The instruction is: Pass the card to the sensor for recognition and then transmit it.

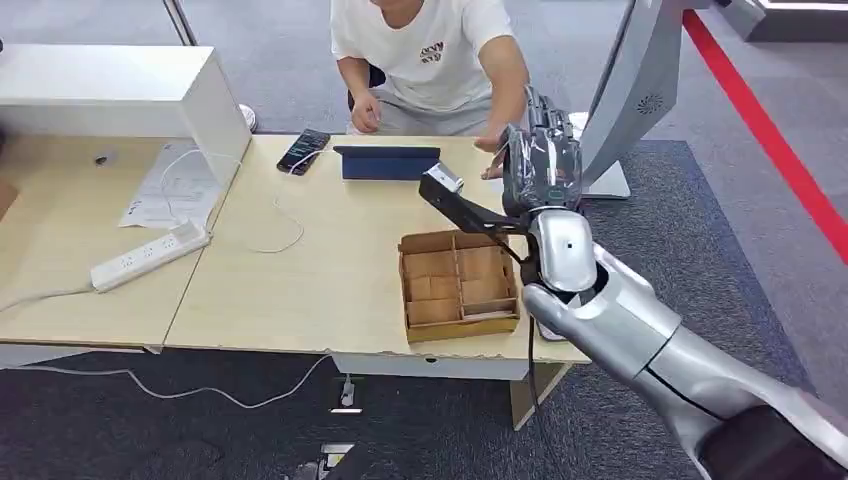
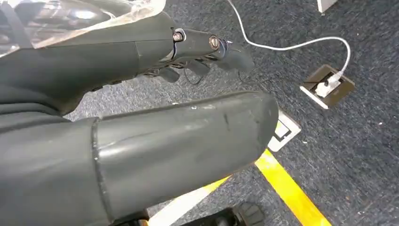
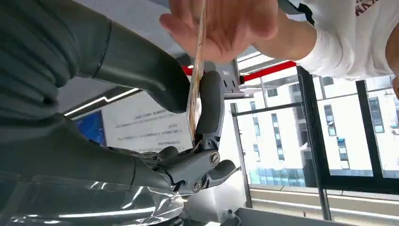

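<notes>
**Card at the hand-over, almost done**

The right hand [image 3: 188,94] is up high and pinches the card [image 3: 195,89] between its thick thumb and a dark finger. A person's hand [image 3: 226,26] is at the top end of the same card and looks to be touching it too. So the card sits between the two hands, up in the air, above the far right part of the desk [image 1: 300,290].

My guess is that the job is near its end. The giving part is happening now. What is left: the person takes a firm hold, and the right hand lets go. I cannot tell from here whether the card was shown to the sensor, or which thing is the sensor.

The left hand [image 2: 197,56] hangs low over the carpet with its fingers open and nothing in them.

Room to move: the raised arm is above the cardboard box [image 1: 458,283], with its little compartments, which sits at the near right edge of the desk. A white stand [image 1: 640,90] is just beside the raised hand on its right, so there is little room that way. The tablet [image 1: 388,162] and the phone [image 1: 303,150] lie to the left, well apart from the arm.
</notes>
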